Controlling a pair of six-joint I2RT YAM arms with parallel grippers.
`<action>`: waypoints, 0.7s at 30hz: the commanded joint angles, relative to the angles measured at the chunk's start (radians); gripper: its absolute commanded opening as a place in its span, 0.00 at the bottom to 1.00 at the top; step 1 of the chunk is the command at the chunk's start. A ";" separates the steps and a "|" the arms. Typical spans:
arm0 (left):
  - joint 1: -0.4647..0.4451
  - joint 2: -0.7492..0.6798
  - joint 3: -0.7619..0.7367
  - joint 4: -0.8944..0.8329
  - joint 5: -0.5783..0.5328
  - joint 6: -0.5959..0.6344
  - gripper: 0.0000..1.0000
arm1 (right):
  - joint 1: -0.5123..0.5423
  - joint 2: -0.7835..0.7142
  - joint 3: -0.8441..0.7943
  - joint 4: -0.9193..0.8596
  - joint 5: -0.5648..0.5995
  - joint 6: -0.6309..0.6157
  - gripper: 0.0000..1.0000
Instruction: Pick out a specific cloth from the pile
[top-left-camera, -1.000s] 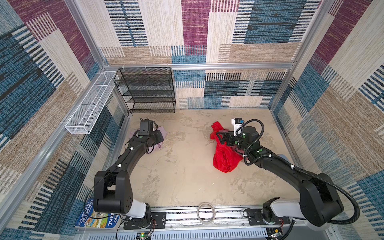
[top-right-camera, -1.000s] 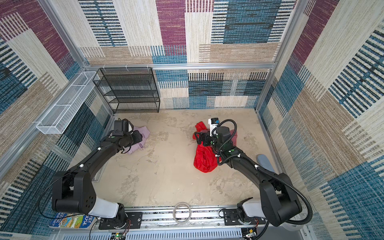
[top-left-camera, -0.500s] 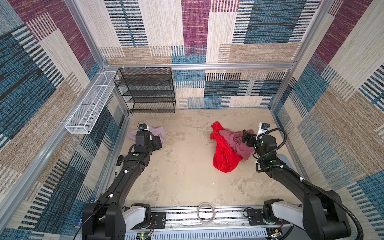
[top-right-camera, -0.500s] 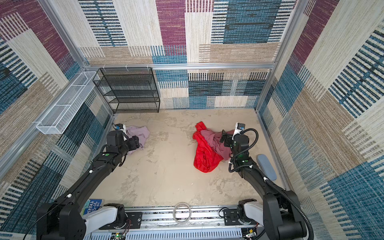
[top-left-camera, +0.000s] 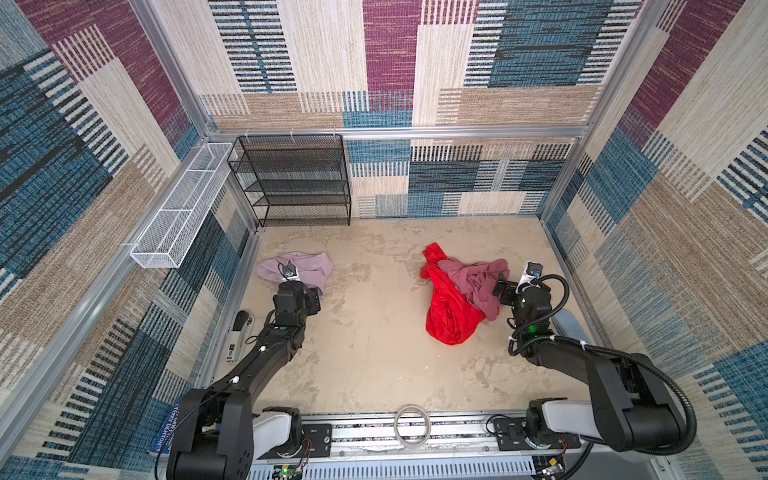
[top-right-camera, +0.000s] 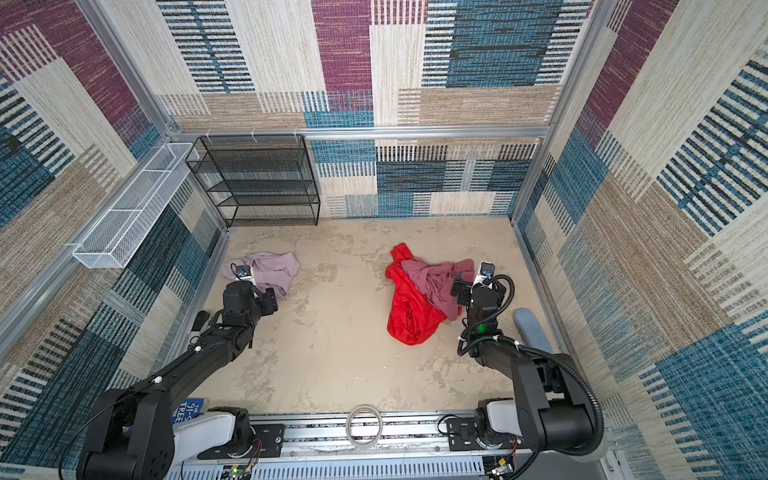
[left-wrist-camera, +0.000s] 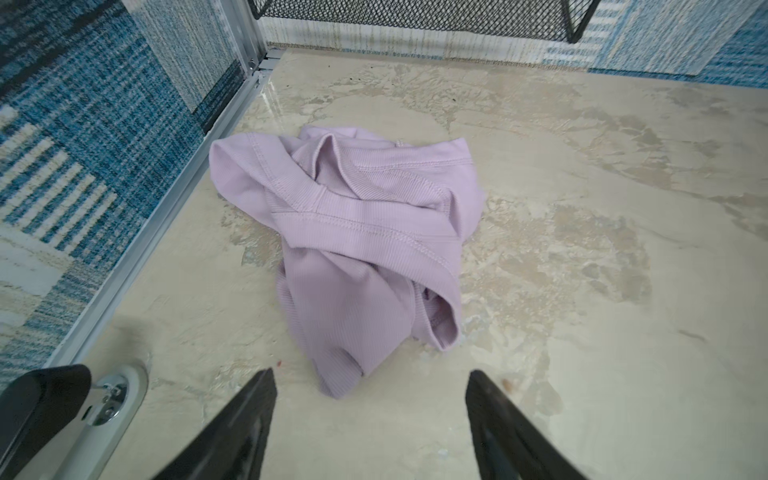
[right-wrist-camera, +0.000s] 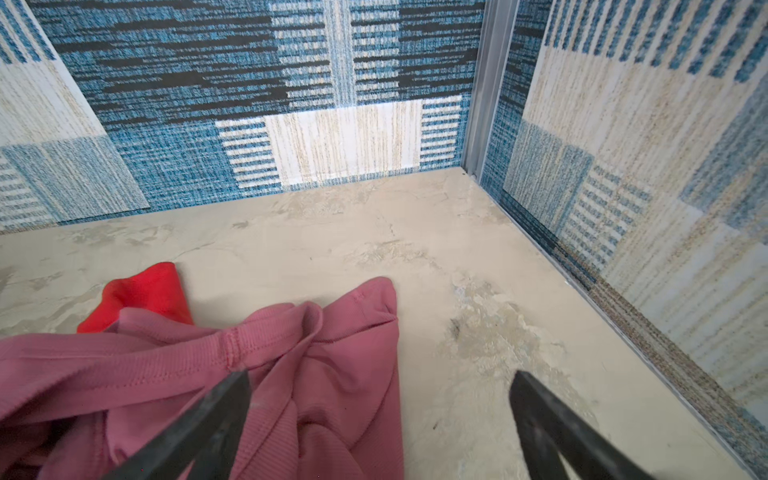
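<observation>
- We take this for a robot test cell in a lab, not a home: a boxed-in worktop with a mottled beige face.
- Carpet-patterned wall panels close three sides, set in bare aluminium framing right behind the black mesh rack.
- A white wire basket hangs on the side wall just beside the rack.
- Across the worktop from the rack, we see the left arm and the right arm bolted to a metal rail, with loose cables and a lit circuit board.
</observation>
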 joint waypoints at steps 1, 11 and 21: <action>0.003 0.019 -0.050 0.195 -0.055 0.053 0.76 | 0.000 0.024 -0.017 0.151 0.016 -0.009 1.00; 0.046 0.131 -0.171 0.566 0.009 0.117 0.75 | -0.001 0.072 -0.090 0.347 -0.038 -0.074 1.00; 0.091 0.298 -0.140 0.643 0.088 0.096 0.75 | -0.020 0.154 -0.116 0.472 -0.086 -0.079 1.00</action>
